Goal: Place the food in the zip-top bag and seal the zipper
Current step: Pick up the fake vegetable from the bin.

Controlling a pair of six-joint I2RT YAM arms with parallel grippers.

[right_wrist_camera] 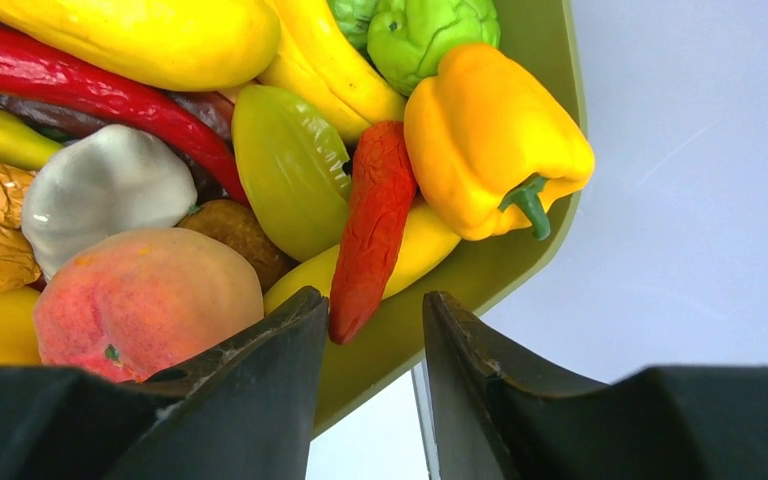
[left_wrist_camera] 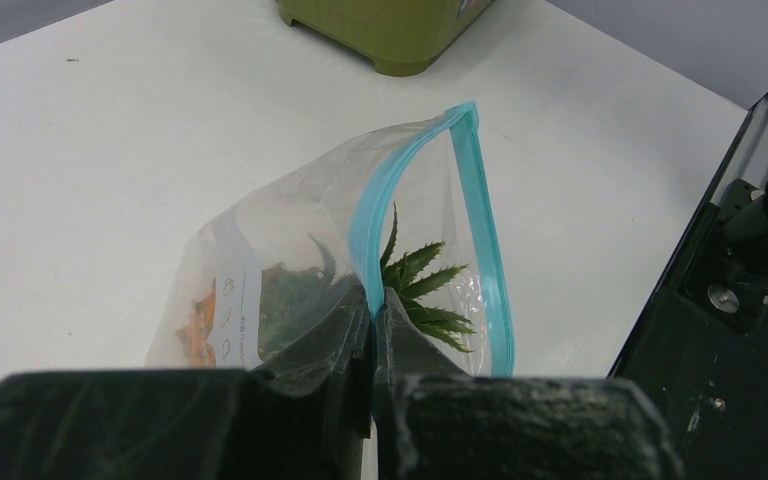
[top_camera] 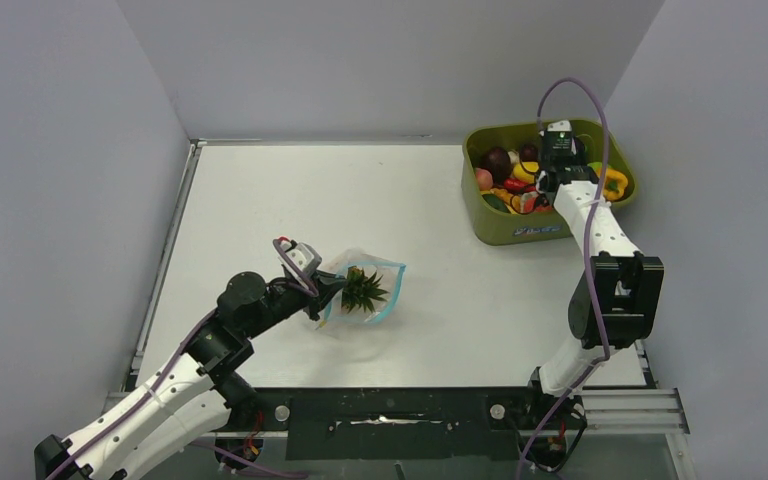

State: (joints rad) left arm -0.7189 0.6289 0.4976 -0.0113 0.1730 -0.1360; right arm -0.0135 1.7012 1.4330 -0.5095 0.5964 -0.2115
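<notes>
Left gripper pinched shut on the mouth of the clear, floppy zip-top bag, mid-table, which held the orange, green-crowned plastic pineapple; film likely light and slippery, best taken by its stiffer teal-blue zipper; open white tabletop lay around; farther, right gripper hung open-jawed, empty, over toy food inside the olive-green plastic tub.

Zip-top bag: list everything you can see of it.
The zip-top bag is clear, floppy plastic with a white printed label and a teal zipper along its mouth, which gapes open. It sits on the white table, around mid-table. The left gripper is shut on one mouth edge. Inside lies an orange pineapple, its green crown toward the mouth.
</notes>
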